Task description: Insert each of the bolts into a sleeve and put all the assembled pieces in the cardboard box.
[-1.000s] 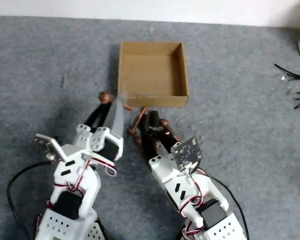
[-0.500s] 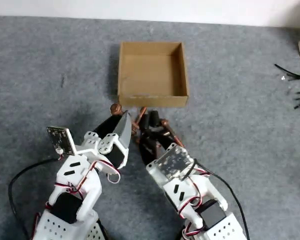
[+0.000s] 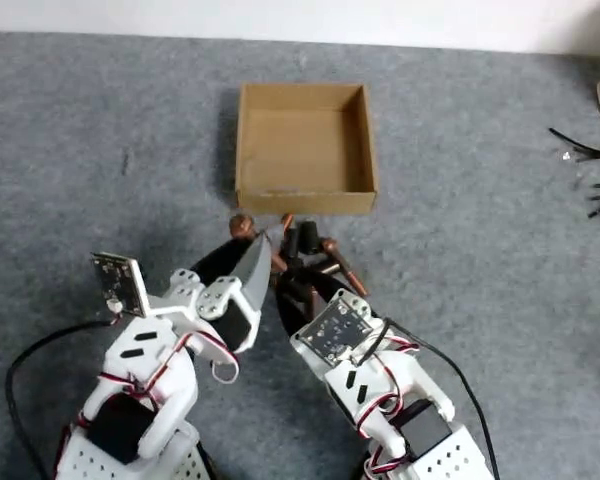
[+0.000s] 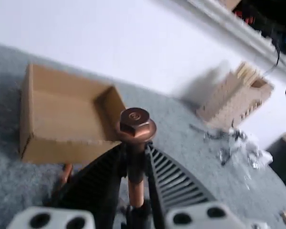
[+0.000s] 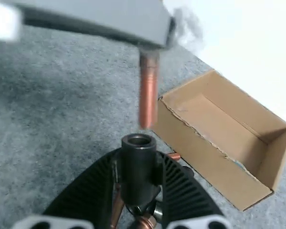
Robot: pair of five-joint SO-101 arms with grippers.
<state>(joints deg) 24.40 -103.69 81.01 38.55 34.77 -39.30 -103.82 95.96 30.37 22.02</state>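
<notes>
My left gripper (image 4: 136,153) is shut on a copper bolt (image 4: 136,128), head up, and stands just in front of the cardboard box (image 3: 305,150). In the high view the left gripper (image 3: 252,252) is close beside my right gripper (image 3: 294,275). My right gripper (image 5: 139,162) is shut on a black sleeve (image 5: 138,164), held upright with its bore open. The bolt's shaft (image 5: 148,93) hangs a little above the sleeve, its tip slightly off the bore toward the box (image 5: 219,138). Loose copper bolts (image 3: 332,253) lie in front of the box.
Grey carpet covers the table. Black cables and small parts (image 3: 590,170) lie at the far right. A pale wooden block (image 4: 234,98) stands by the white wall. Open carpet lies left and right of the box.
My left gripper has carried the bolt to the right, toward the right gripper, and now holds it over the sleeve. The right wrist has turned the sleeve upright.
</notes>
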